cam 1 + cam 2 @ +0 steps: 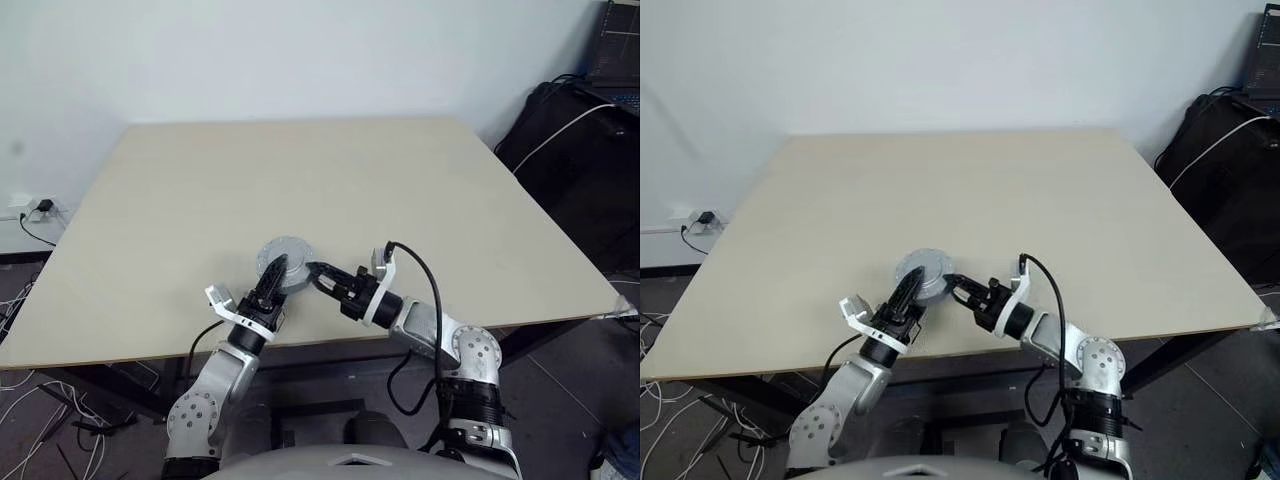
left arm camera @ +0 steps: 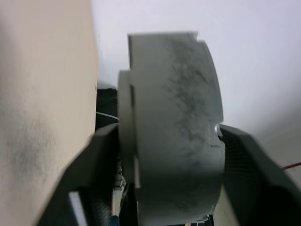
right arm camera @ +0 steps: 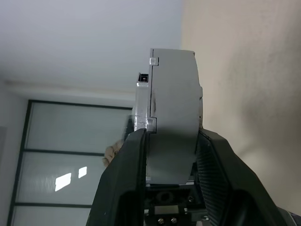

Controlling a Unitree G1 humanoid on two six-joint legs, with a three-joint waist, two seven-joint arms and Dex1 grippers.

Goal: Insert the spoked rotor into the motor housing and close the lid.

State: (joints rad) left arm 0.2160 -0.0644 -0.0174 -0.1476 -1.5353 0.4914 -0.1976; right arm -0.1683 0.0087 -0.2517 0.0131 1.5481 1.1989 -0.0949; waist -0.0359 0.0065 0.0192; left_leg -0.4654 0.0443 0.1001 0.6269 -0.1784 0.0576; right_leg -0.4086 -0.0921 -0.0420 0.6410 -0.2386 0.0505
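We see both arms meeting at the near edge of the beige table [image 1: 330, 180], with one round grey part between them. The part looks like the motor housing [image 1: 286, 261] with the lid [image 3: 144, 120] on it: a thick grey drum with a thinner stepped disc flush against one face. It sits a little in from the table's front edge, roughly central.

The left gripper [image 1: 277, 274] comes in from the near left, its black fingers [image 2: 91, 174] closing on the two flat faces of the housing; in the left wrist view the drum sits between the pads, not yet gripped by both. The right gripper [image 1: 313, 272] reaches in from the near right, pointing left, and its fingers [image 3: 214, 160] are closed on the same grey part; the right wrist view shows the drum wedged between both pads, edge on to the camera, lid side toward one finger.

We cannot see the rotor; whether it is inside is not visible. No copper windings show either.

At the right of the scene, dark bags and cables [image 1: 575, 130] lie on the floor; a wall socket with a plug [image 1: 38, 209] is at the left.
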